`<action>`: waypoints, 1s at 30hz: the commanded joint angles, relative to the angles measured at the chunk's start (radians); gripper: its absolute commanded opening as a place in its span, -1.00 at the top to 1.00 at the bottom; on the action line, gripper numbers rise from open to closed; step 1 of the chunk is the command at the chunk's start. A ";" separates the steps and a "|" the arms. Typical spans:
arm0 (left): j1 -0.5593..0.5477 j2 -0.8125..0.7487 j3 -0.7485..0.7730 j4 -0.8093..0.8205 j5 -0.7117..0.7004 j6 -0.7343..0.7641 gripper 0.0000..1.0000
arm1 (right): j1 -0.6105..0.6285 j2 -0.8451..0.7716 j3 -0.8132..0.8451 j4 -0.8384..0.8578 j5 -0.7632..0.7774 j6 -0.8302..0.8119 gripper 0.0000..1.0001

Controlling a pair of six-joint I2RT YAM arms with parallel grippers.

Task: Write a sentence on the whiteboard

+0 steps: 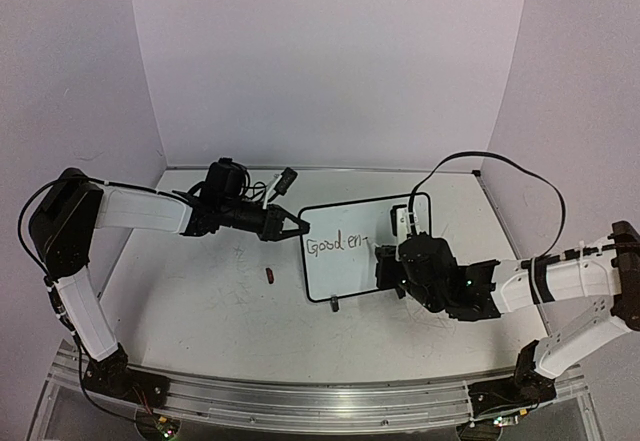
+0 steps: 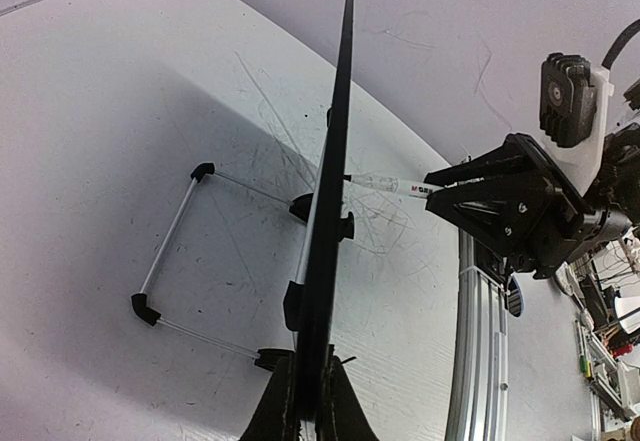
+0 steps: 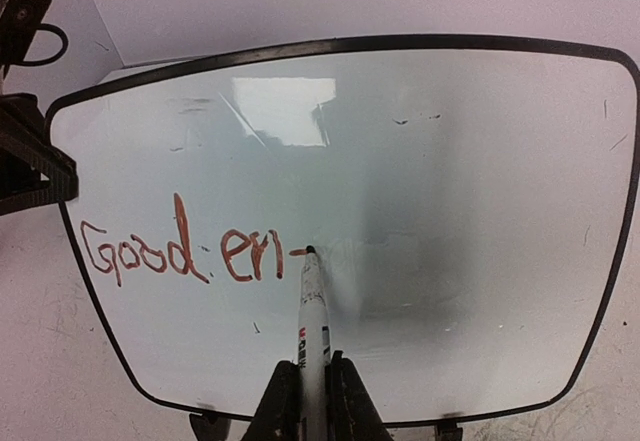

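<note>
Handwriting in reddish ink runs along the left half of the whiteboard [image 3: 470, 191]: the sentence [image 3: 185, 256] reads "Good en" and ends in a short dash. We see the whiteboard standing nearly upright on a wire stand [image 2: 172, 238] with black feet, right of the middle of the white table [image 1: 190, 311], between the two arms. We find the left gripper [image 2: 310, 391] pinched tight on the board's black rim at its left edge, its fingers pressed against both faces with no gap. The right gripper [image 3: 308, 386] faces the board from the front, its fingers closed snugly around the barrel of a white marker [image 3: 312, 311]. The marker's dark tip touches the board right at the end of the dash. A small red object [image 1: 270, 277], which we cannot identify, lies on the table just left of the board's lower corner, apart from both grippers.
</note>
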 commanded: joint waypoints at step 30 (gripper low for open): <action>-0.009 -0.018 -0.005 -0.059 -0.053 0.027 1.00 | -0.003 0.010 -0.025 -0.004 -0.042 0.043 1.00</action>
